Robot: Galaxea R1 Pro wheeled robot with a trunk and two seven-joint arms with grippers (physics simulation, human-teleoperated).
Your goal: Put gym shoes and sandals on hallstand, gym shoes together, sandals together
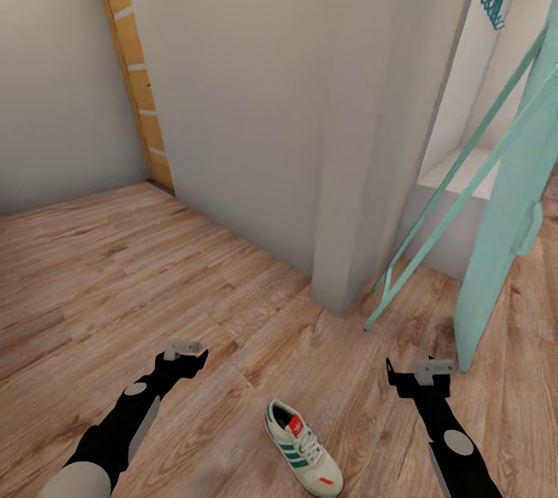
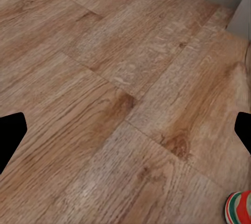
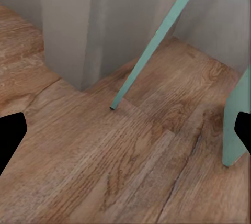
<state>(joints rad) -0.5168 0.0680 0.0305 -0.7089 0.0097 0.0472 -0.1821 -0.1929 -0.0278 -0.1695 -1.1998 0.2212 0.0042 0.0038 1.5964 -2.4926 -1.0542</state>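
looking down from the head camera, i see one white low-top lace-up gym shoe with green side stripes and a red-orange tongue tab (image 1: 303, 448) lying on the light brown wood-plank corridor floor (image 1: 139, 266), between my two arms and near the base. its toe points toward me and to the right, its heel away. the left gripper (image 1: 184, 352) hovers to the shoe's left; the right gripper (image 1: 422, 376) hovers to its right, near a pale teal panel (image 1: 508, 204) with slanted teal rods (image 1: 457, 188) leaning by a grey wall corner (image 1: 341, 134). both sets of fingers are wide apart and hold nothing: each wrist view shows dark fingertips (image 2: 11, 132) at opposite edges with bare planks between. the left wrist view also catches a red, white and green edge of the shoe (image 2: 239, 206) in one corner.

the second gym shoe, the sandals and the hallstand are out of frame here.

step in hand, as i judge it: reach for this shoe. to do it well i would use the left arm, the nearer one, bring the wrist above the shoe's middle, turn the fingers to span its width rather than its length, then descend until the tips bracket the sides near the laces. i would keep the right arm away from the teal rods.
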